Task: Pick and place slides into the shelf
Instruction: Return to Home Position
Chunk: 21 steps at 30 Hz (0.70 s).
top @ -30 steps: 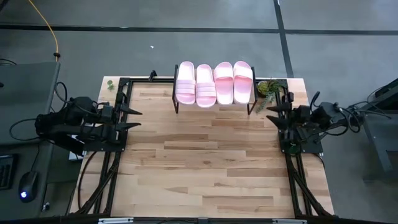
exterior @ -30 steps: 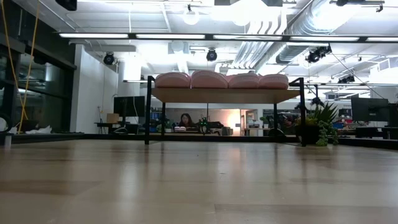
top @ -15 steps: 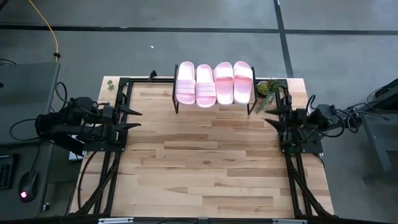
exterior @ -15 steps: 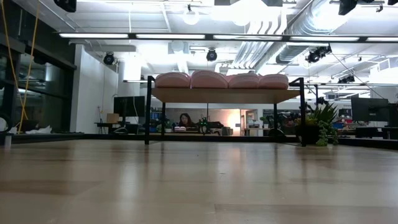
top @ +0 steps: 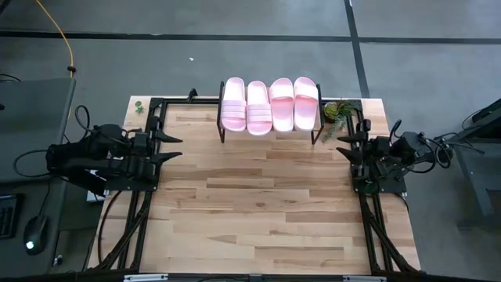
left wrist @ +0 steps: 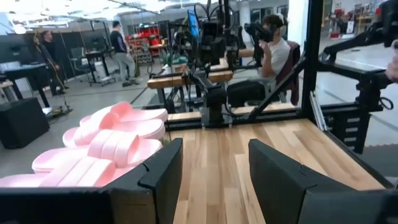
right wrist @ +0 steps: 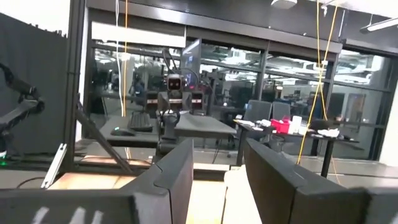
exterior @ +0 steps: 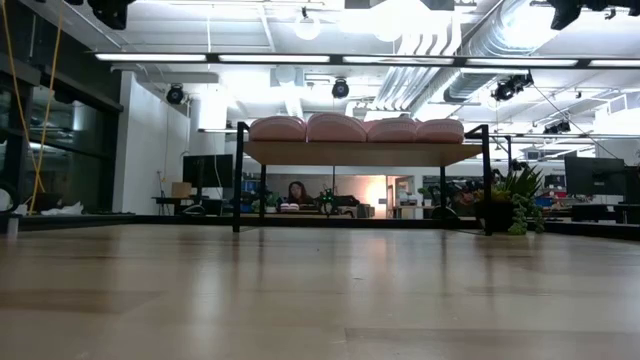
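Four slides (top: 270, 105) are seen side by side on the shelf (exterior: 360, 153) at the tabletop's (top: 258, 204) far edge, its plank mostly hidden from above. Left hand (top: 181, 146) and right hand (top: 341, 147) are held released at opposite side edges.

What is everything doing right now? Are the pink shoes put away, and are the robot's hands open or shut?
slides: all four lying side by side on top of the shelf, straps up.
shelf: standing upright at the table's far edge, its top filled by the slides.
left gripper: open, empty, at the table's left edge.
right gripper: open, empty, at the table's right edge.
plant: upright beside the shelf's right end.
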Each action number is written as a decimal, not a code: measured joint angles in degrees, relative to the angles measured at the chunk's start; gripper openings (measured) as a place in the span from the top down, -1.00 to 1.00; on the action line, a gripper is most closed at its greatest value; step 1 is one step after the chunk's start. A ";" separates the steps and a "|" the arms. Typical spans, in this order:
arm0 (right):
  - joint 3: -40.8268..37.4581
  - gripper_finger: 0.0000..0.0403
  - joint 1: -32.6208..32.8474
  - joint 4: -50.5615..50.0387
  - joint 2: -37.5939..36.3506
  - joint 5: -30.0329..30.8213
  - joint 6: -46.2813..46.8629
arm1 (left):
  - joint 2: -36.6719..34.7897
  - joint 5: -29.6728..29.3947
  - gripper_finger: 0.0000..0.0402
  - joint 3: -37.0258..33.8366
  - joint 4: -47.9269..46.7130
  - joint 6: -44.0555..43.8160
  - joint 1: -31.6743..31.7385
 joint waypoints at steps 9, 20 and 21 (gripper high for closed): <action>-0.44 0.34 -0.02 -6.27 -5.01 -0.04 1.19 | 0.00 0.40 0.17 0.00 0.09 0.03 0.00; -2.23 0.34 -0.04 -3.36 -5.00 2.31 -0.20 | 0.00 0.43 0.17 0.00 -0.03 0.03 -0.01; -2.23 0.34 -0.03 -3.44 -5.00 2.01 -0.05 | 0.00 0.43 0.17 0.00 -0.03 0.05 -0.01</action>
